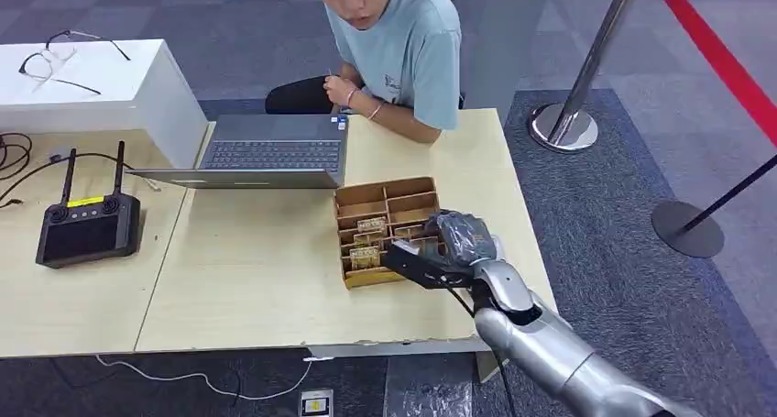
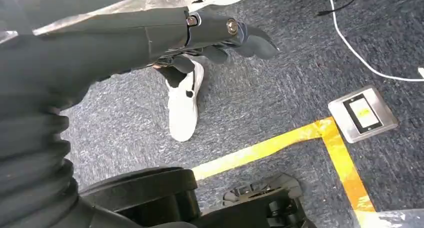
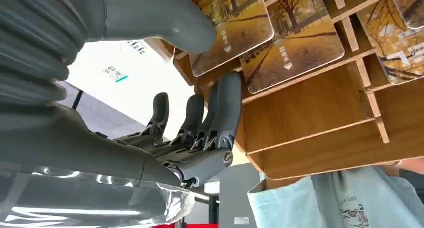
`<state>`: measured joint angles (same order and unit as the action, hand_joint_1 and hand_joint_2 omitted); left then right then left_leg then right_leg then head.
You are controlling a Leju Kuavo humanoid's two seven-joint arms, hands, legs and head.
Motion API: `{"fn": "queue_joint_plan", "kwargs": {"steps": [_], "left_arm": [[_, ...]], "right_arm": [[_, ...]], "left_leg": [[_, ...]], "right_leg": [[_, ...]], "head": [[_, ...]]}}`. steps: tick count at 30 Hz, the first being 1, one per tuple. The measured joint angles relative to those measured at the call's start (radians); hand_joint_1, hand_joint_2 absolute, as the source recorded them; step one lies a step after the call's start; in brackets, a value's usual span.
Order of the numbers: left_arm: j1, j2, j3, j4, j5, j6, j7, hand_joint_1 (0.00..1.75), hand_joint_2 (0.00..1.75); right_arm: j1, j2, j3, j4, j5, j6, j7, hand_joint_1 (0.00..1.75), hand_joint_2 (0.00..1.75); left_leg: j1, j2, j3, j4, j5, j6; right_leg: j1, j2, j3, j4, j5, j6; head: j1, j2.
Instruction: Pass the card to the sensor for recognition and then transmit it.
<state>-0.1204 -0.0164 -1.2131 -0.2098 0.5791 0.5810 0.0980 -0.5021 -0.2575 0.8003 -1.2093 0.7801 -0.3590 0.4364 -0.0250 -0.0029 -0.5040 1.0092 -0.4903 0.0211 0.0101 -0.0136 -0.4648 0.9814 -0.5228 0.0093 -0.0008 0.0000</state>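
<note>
The right hand (image 1: 455,243) sits at the right edge of the wooden divided box (image 1: 388,230), at about 5 o'clock on the surface (image 1: 257,270). In the right wrist view its fingers (image 3: 227,107) stand straight and apart, the tips against the box's wooden wall, while the thick thumb (image 3: 165,17) lies across the corner of one card (image 3: 235,22). Nothing is gripped between thumb and fingers, as far as the close view lets me judge. More cards (image 1: 371,226) with a yellow autumn-tree picture stand in the slots of the box; a second card (image 3: 292,50) lies just beside the first.

The left hand (image 2: 210,37) hangs over the grey carpet, its dark fingers (image 2: 250,40) loosely extended and holding nothing. Below it are a white shoe (image 2: 184,107), yellow floor tape (image 2: 280,145) and a metal floor socket (image 2: 363,114).

At 10 o'clock from the box an open laptop (image 1: 266,153) rests on the surface, and a person (image 1: 394,50) in a pale blue shirt sits behind it. A black handheld controller (image 1: 87,226) with two antennas lies at 9 o'clock, well apart from the box. Stanchion bases (image 1: 563,128) stand on the floor at 2 o'clock.
</note>
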Motion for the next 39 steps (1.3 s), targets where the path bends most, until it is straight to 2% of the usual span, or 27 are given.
{"fn": "queue_joint_plan", "kwargs": {"steps": [5,12,21,32,34,35,36,37,39], "left_arm": [[0.0,0.0,0.0,0.0,0.0,0.0,0.003,0.0,1.75],[0.0,-0.002,0.0,0.0,0.0,0.0,0.003,0.0,1.75],[0.0,-0.003,0.0,0.0,0.0,0.0,0.003,0.0,1.75],[0.0,-0.004,0.0,0.0,0.003,0.002,0.003,0.0,1.75],[0.0,-0.004,0.0,0.0,0.003,0.003,0.003,0.0,1.75],[0.0,-0.004,0.0,0.0,0.003,0.003,0.003,0.0,1.75],[0.0,-0.004,0.0,0.0,0.003,0.003,0.003,0.0,1.75],[0.0,-0.004,0.0,0.0,0.003,0.003,0.003,0.0,1.75],[0.0,-0.004,0.0,0.0,0.003,0.003,0.003,0.0,1.75]], "right_arm": [[0.0,0.001,0.0,0.004,-0.001,-0.001,-0.001,1.05,1.75],[0.001,0.002,0.0,0.004,-0.001,-0.003,-0.001,0.99,1.75],[0.004,0.002,0.001,0.007,-0.003,-0.01,0.0,1.06,1.75],[0.009,0.003,0.002,0.011,-0.003,-0.012,-0.002,1.05,1.75],[0.009,0.003,0.002,0.014,-0.003,-0.013,-0.005,1.4,1.75],[0.009,0.003,0.003,0.014,-0.004,-0.013,-0.006,1.4,1.75],[0.009,0.004,0.003,0.016,-0.005,-0.013,-0.006,1.5,1.75],[0.009,0.005,0.003,0.017,-0.007,-0.012,-0.008,1.75,1.75],[0.011,0.007,0.003,0.019,-0.01,-0.012,-0.009,1.75,1.75]], "left_leg": [[0.0,0.0,0.0,0.0,0.0,0.0],[0.0,0.0,0.0,0.0,0.0,0.0],[0.0,0.0,0.0,0.0,0.0,0.0],[0.0,0.0,0.001,0.0,0.0,0.0],[0.0,0.0,0.001,0.0,0.0,0.0],[0.0,0.0,0.001,0.0,0.0,0.0],[0.0,0.0,0.001,0.0,0.0,0.0],[0.0,0.0,0.001,0.0,0.0,0.0],[0.0,0.0,0.001,0.0,0.0,0.0]], "right_leg": [[0.0,0.0,0.0,0.0,0.0,0.0],[0.0,0.0,0.0,0.0,0.0,0.0],[0.0,0.0,0.0,0.0,0.0,0.0],[0.0,0.0,0.0,0.0,0.0,0.0],[0.0,0.0,0.0,0.0,0.0,0.0],[0.0,0.0,0.0,0.0,0.0,0.0],[0.0,0.0,0.001,0.0,0.0,0.0],[0.0,0.0,0.0,0.0,0.0,0.0],[0.0,0.0,0.001,0.0,0.0,0.0]], "head": [[0.0,0.0],[0.0,0.0],[0.0,0.0],[0.0,0.0],[0.0,0.0],[0.0,0.0],[0.0,0.0],[0.0,0.0],[0.0,0.0]]}}
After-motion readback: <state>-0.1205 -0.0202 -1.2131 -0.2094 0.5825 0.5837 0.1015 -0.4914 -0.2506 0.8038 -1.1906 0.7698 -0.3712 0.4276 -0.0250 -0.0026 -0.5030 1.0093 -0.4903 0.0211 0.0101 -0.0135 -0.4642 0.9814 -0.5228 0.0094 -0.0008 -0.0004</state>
